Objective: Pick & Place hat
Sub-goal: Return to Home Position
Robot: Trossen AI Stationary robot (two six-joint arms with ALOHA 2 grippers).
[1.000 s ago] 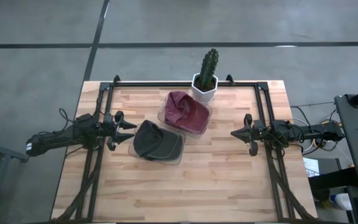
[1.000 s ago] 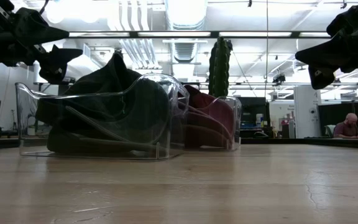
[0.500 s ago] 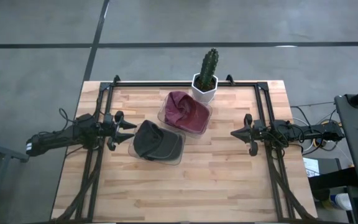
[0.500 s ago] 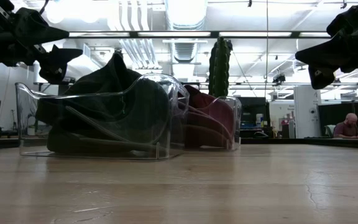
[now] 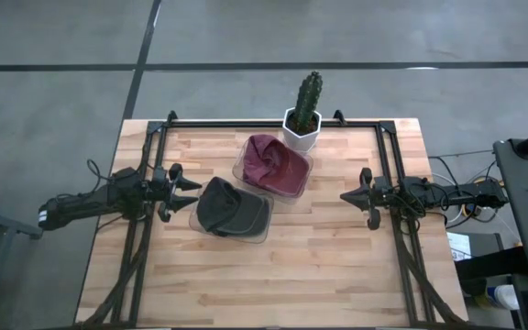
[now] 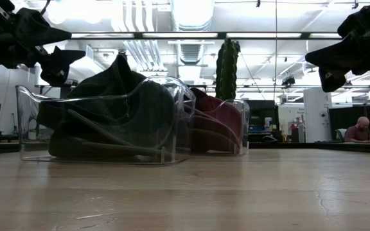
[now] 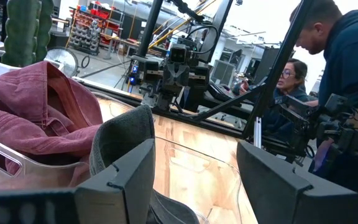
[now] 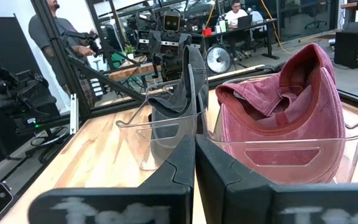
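Where the two arms reach in from opposite sides of the wooden table (image 5: 319, 266), each gripper hangs above the board and carries nothing. The left gripper (image 5: 193, 192) is just beside the front bin (image 6: 27, 128), on that bin's left. Its fingers (image 7: 126, 177) are partly open, and the left wrist view looks between them at the bins. The right gripper (image 5: 346, 196) is over the table's right half, well apart from both bins. Its fingers (image 8: 173, 168) are pressed together on nothing.

Both bins are of clear plastic. The dark cap (image 5: 232, 209) lies inside the front bin, its crown rising above the rim in the low view. The red cap (image 5: 278, 165) lies crumpled inside the rear bin (image 6: 239, 128), which stands just beside the front bin, toward the back and right of it. Its crown, too, stands higher than the bin's wall.

A cactus (image 5: 308, 96) in a white pot (image 5: 301, 136) stands upright at the table's back edge, just behind the rear bin.

Beyond the table, the left wrist view shows a person (image 7: 347, 93) in a dark top.
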